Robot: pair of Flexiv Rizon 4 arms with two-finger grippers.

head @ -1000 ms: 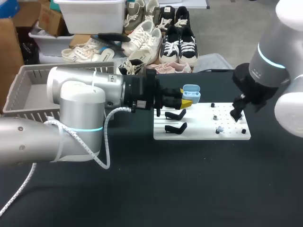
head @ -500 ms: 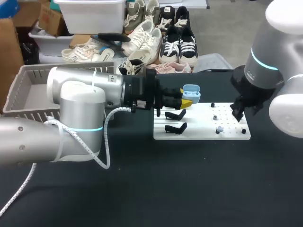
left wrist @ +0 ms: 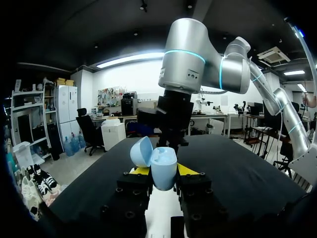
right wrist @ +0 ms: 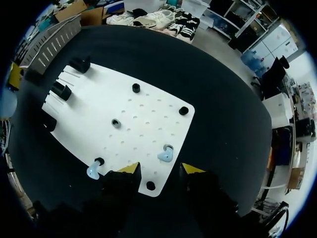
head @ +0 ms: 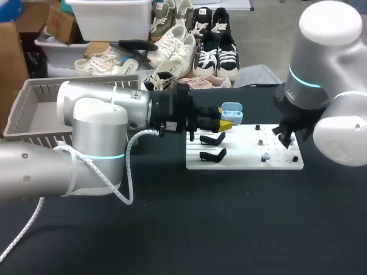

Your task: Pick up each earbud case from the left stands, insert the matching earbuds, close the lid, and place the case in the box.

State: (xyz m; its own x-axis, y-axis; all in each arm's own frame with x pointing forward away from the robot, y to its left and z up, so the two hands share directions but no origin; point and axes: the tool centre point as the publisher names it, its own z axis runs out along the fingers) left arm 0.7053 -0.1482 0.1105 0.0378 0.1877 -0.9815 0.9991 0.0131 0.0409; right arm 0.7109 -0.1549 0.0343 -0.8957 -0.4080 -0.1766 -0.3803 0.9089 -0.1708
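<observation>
Both tips of the left gripper (left wrist: 163, 170) clamped the open blue earbud case (left wrist: 162, 161); the right gripper (right wrist: 159, 168) hung parted, an earbud (right wrist: 165, 155) just ahead.

- You're in a robotics lab.
- Your left arm (head: 97, 123) and right arm (head: 321, 57) hang over one black desk (head: 229, 229).
- A white jig plate (head: 241, 157) with black stands (head: 212, 139) sits on it, near a grey box (head: 43, 117).
</observation>
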